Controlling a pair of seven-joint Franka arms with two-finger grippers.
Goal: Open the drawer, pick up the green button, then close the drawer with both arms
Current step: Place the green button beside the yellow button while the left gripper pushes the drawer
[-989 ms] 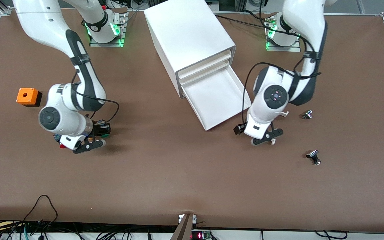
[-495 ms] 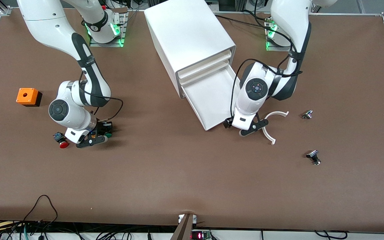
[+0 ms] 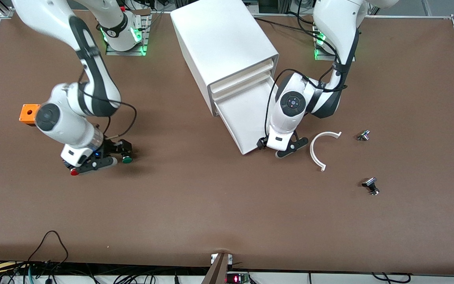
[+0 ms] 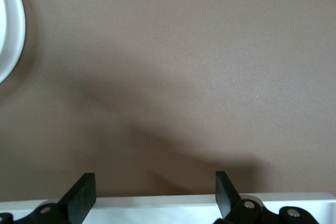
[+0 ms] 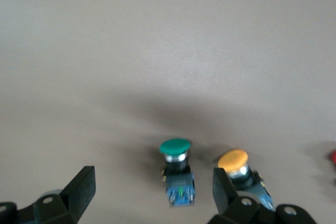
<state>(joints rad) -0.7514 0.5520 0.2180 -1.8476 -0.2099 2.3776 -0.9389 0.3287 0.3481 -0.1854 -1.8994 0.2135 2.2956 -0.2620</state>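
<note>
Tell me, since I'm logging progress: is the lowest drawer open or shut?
Open. The drawer juts out of the cabinet, its tray bare where visible.

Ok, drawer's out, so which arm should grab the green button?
Right. Its open hand is over the green button, which lies on the table below its fingers. The left hand is at the drawer's front corner, better placed to close it.

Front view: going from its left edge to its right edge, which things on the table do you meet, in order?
Orange box → red button → green button → white cabinet → curved white piece → two small metal parts.
</note>
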